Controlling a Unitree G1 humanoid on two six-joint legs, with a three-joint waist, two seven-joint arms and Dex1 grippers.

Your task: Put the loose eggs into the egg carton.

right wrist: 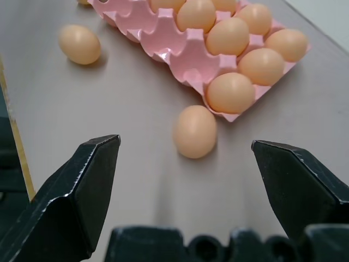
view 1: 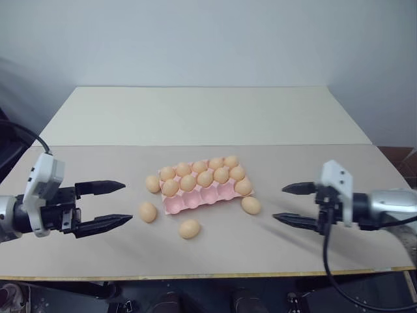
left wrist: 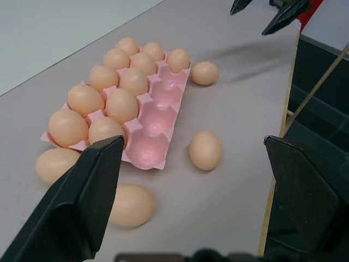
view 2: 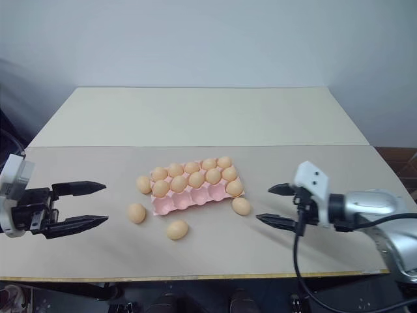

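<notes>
Left eye view, 4 loose eggs beside egg carton

A bare test room or lab — plain white wall, two plain tables pushed together.

Both arms run off the frame edges.

Beige table, plain grey wall
</notes>
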